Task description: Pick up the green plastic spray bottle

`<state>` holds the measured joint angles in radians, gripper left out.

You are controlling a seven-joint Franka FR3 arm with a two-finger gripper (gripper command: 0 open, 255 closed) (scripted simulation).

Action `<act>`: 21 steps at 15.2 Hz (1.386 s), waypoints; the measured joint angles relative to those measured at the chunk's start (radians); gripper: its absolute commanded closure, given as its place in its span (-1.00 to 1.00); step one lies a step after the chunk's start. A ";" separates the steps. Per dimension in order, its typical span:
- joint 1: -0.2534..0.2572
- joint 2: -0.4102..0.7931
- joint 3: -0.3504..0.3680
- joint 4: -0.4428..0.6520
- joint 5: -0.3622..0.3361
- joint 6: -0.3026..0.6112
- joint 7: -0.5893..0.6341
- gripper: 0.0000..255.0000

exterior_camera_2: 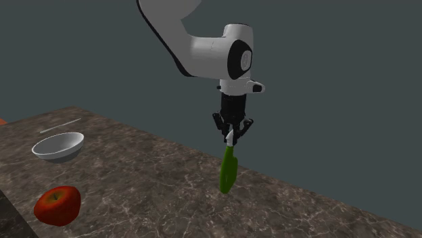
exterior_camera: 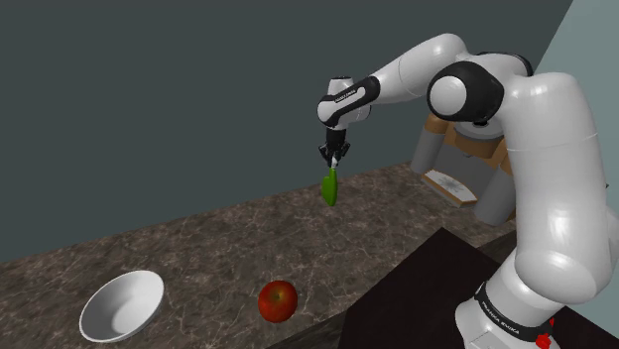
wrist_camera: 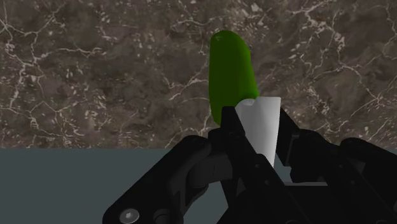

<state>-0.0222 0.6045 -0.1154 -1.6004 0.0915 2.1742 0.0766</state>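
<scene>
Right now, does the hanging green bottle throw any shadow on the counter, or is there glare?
Shoulder view: no shadow shows on the counter below the green bottle. Second exterior view: none either, light even. Wrist view: the bottle's white top looks brightest, without glare.

In the shoulder view the spray bottle hangs from the gripper above the countertop's far part, well apart from the bowl near the front edge at left, with the apple near the bowl's right.
</scene>
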 measured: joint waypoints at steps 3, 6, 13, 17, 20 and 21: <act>0.000 0.000 0.000 0.000 0.000 0.001 0.000 1.00; 0.000 0.000 0.000 -0.001 0.000 0.001 0.000 1.00; 0.002 -0.039 -0.004 0.006 -0.005 -0.045 0.003 1.00; 0.004 -0.062 -0.005 0.026 -0.009 -0.088 0.007 1.00; 0.004 -0.079 -0.007 0.042 -0.012 -0.121 0.008 1.00; 0.004 -0.086 -0.008 0.044 -0.013 -0.130 0.009 1.00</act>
<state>-0.0179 0.5183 -0.1229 -1.5559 0.0787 2.0438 0.0855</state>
